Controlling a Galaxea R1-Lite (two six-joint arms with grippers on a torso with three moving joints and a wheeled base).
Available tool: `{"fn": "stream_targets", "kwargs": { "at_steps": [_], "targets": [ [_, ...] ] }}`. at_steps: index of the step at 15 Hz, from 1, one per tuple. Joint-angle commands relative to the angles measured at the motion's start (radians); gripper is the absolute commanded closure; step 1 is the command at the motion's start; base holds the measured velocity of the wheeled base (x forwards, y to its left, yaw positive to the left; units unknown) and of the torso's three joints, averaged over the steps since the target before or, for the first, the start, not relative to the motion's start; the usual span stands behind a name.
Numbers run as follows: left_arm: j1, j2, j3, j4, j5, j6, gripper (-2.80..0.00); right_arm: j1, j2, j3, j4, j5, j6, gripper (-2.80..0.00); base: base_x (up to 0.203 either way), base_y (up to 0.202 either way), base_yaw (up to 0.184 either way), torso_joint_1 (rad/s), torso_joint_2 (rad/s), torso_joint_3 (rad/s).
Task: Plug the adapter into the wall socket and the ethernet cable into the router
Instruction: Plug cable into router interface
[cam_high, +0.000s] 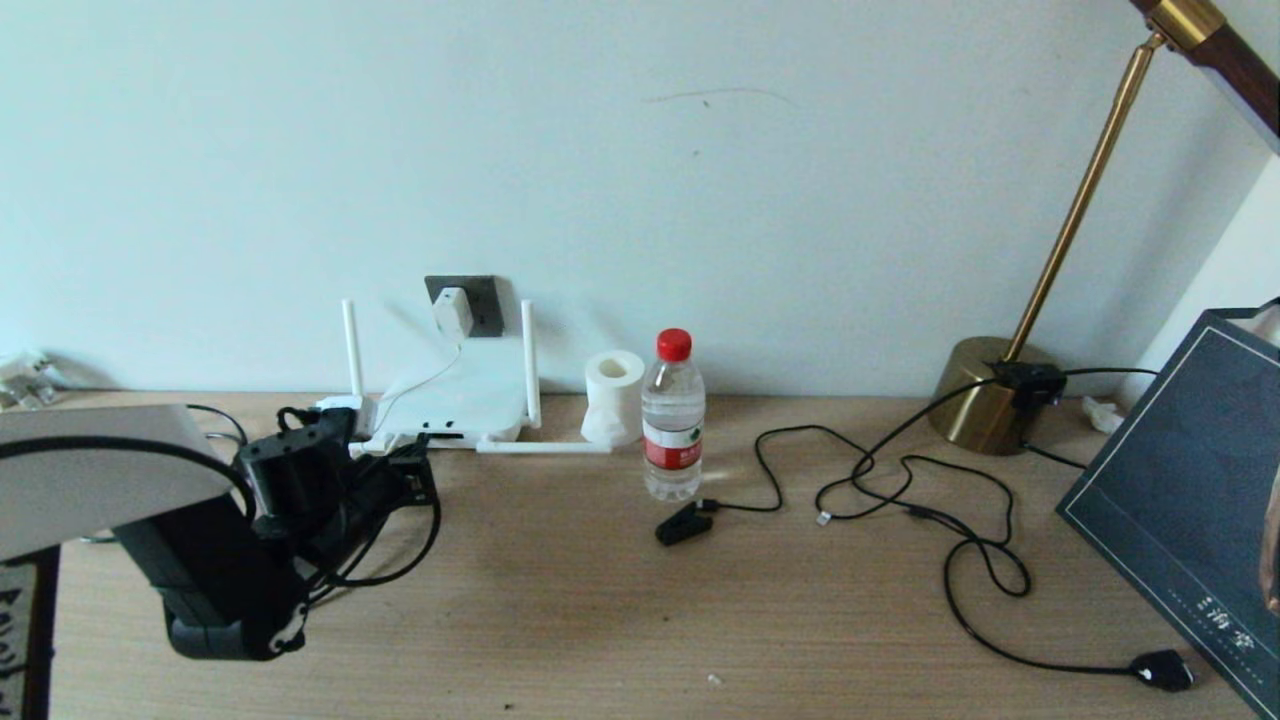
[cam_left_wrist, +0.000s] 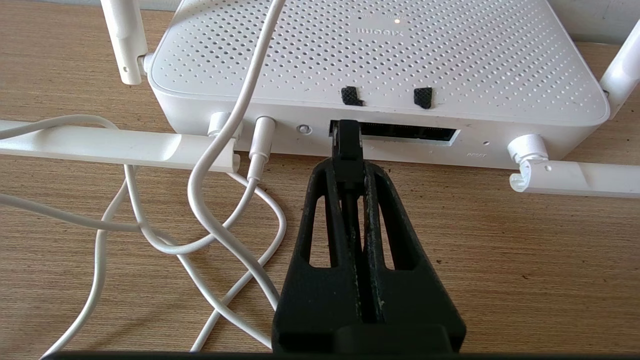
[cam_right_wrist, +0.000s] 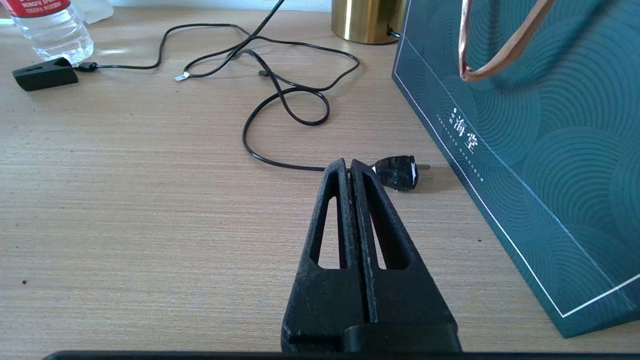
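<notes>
At the far left of the worktop (cam_high: 600, 600), your left gripper (cam_left_wrist: 347, 165) has its jaws clamped on the ethernet cable (cam_left_wrist: 346, 142), its tip in the router (cam_left_wrist: 380, 60) port slot. The adapter (cam_high: 452, 312) sits in the wall socket (cam_high: 486, 300). Your right gripper (cam_right_wrist: 348, 170) hangs at the near right, jaws together.

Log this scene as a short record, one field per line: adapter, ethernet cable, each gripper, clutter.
adapter: plugged into the wall socket
ethernet cable: connector at the router port slot, pinched in the left gripper
left gripper: jaws shut on the cable
right gripper: jaws shut, holding nothing, above the table
clutter: water bottle, tissue roll
</notes>
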Motion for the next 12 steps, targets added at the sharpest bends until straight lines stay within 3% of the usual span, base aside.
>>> {"fn": "stream_targets", "kwargs": {
  "at_steps": [1,12],
  "targets": [
    [0.0,0.004,-0.007,-0.008,-0.001,0.0,0.0,0.0,0.001,0.0,0.0,0.0,0.0,0.0,0.0,0.0,0.0,0.0,0.0,0.0],
    [-0.002,0.013,-0.025,-0.005,-0.001,0.014,0.0,0.0,0.001,0.0,0.0,0.0,0.0,0.0,0.0,0.0,0.0,0.0,0.0,0.0]
  ]
}}
